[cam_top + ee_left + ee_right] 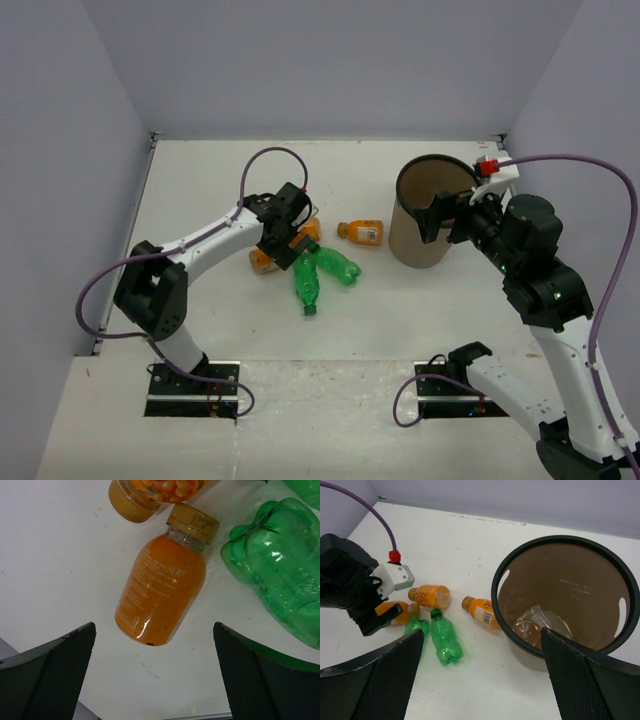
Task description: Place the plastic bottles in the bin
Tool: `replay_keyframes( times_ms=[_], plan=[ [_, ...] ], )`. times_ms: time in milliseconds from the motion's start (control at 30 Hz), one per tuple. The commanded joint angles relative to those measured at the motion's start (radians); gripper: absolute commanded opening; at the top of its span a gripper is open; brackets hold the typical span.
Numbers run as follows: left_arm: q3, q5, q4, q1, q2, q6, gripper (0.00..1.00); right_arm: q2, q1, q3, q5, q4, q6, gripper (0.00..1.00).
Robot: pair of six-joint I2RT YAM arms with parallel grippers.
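Nearest bottle: an orange bottle [162, 595] lies on its side on the table [60, 555]. It is straight below my left end effector [154, 628], in the gap between the two fingers and touching neither. Its cap points away from them.

Left end effector: I read the fingers [50, 675] as spread wide, with nothing pinched.

Close neighbours: a second orange bottle [150, 492] lies just past the first one's cap. I cannot tell whether they touch. A green bottle [280, 565] lies just beside the first, on the right of my left wrist view.

Green pair: from above, that green bottle and the other green bottle [308, 283] lie on their sides. They meet at one end and splay apart, on the near side of the orange cluster.

Lone orange bottle [360, 232]: on its side between the cluster and the bin, apart from both, cap towards the cluster.

Bin [415, 250]: upright on the right half of the table, mouth open upward.

In the bin: I see a clear bottle [547, 622] lying on the bottom. Beside it is a round orange-tinted bottle end [526, 630].

Right end effector [481, 631]: fingers spread, gripping nothing. It hangs at the bin's rim on the side nearest the right arm, looking down into the bin.
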Motion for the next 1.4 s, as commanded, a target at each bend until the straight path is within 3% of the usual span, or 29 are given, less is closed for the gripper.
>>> replay_keyframes(
  times_ms=[0,167,467,700,767,867,1000,1033,1067,1100,1367],
  plan=[
    [0.037,0.012,-0.007,0.038,0.033,0.036,1.00,-0.011,0.008,0.002,-0.048,0.048,-0.015,0.99],
    [0.039,0.064,0.045,0.094,0.077,0.038,0.96,-0.015,0.009,-0.005,-0.070,0.057,-0.020,0.99],
    [-0.041,0.116,0.108,0.096,0.111,0.056,0.88,-0.017,0.011,-0.016,-0.091,0.066,-0.027,0.99],
    [-0.062,0.115,0.106,0.090,0.090,0.038,0.56,-0.022,0.011,-0.021,-0.096,0.068,-0.030,0.99],
    [-0.069,0.113,0.106,0.075,0.090,0.027,0.56,-0.022,0.011,-0.024,-0.100,0.071,-0.030,0.99],
    [-0.081,0.105,0.083,0.044,0.090,0.002,0.47,-0.019,0.011,-0.024,-0.103,0.072,-0.030,0.99],
    [-0.082,0.090,0.042,0.009,0.064,-0.031,0.16,-0.011,0.012,-0.021,-0.100,0.069,-0.029,0.99],
    [-0.084,0.067,0.028,-0.005,0.047,-0.031,0.16,-0.008,0.011,-0.019,-0.100,0.071,-0.027,0.99],
    [-0.084,0.052,0.019,-0.010,0.037,-0.074,0.05,-0.006,0.012,-0.019,-0.100,0.071,-0.027,0.99],
    [-0.084,0.038,0.006,-0.013,0.028,-0.083,0.01,-0.002,0.012,-0.019,-0.099,0.071,-0.029,0.99],
    [-0.032,-0.122,-0.061,-0.014,-0.105,-0.168,0.00,0.029,0.011,-0.009,-0.097,0.074,0.008,0.99]
  ],
)
